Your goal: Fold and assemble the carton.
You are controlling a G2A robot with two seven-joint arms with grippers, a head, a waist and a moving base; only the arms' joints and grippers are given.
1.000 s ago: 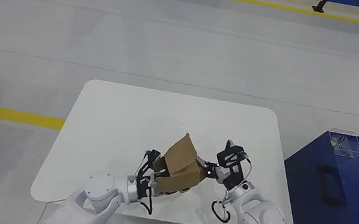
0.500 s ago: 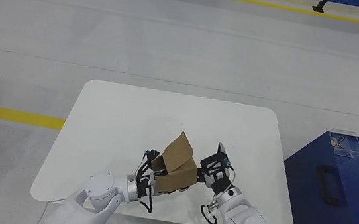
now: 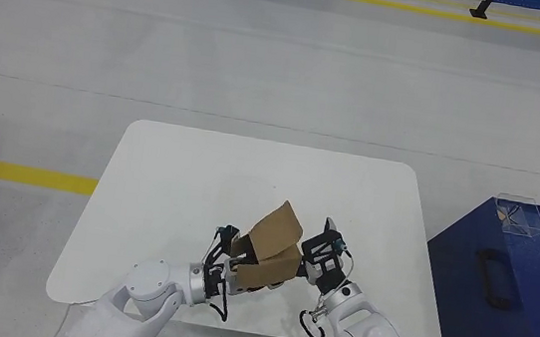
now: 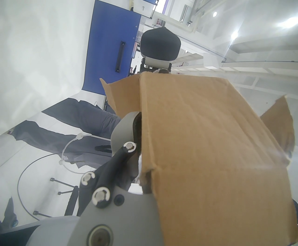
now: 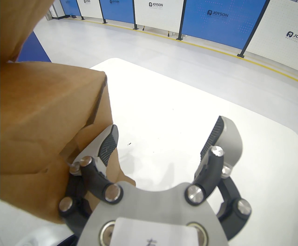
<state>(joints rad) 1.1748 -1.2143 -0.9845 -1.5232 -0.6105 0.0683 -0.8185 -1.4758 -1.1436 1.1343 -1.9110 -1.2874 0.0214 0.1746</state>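
White table (image 3: 200, 171) on a wide grey floor (image 3: 263, 57), and all the action is crowding its near edge, where the carton (image 3: 274, 241) is sitting tilted between the two arms, one flap sticking up; whether it's touching the tabletop I can't be telling from here. The left gripper (image 3: 227, 260) is clamping a side panel: one finger (image 4: 125, 130) is pressing against the cardboard edge and the other is hiding behind the panel, so I'm judging a closed grip on the carton rather than seeing both sides. The right gripper (image 5: 166, 130) is standing wide open, holding nothing, its nearer pad lying right against a lower flap. To my eye we're mid-fold: the body is opening into a box shape, flaps loose, nothing tucked. The next move is calling for the right one to push or pinch that flap inward while the left is bracing, and gently, or the carton could be twisting in that single grip.
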